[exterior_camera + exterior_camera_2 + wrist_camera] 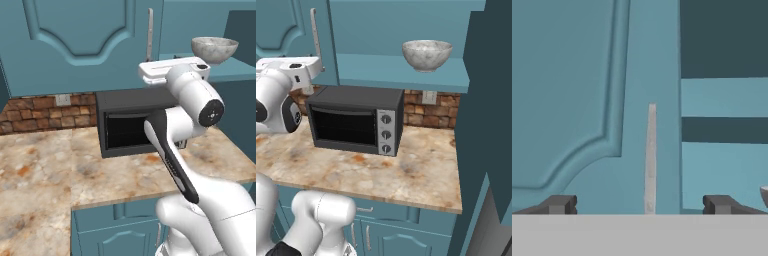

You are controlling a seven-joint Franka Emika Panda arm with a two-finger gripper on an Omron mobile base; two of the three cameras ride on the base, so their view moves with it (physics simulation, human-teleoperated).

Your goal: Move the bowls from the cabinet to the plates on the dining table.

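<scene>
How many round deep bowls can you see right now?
1: a grey-white marbled bowl on the teal shelf above the black microwave. Another may hide behind the closed cabinet door.

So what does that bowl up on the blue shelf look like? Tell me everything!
The bowl is round and deep, grey-white with darker swirls like polished stone, and glossy. It stands upright on a small foot, open side up, on the teal shelf of the open cabinet, above and to the right of the black oven. Nothing can be seen inside it from here. Only the shelf touches it.
</scene>
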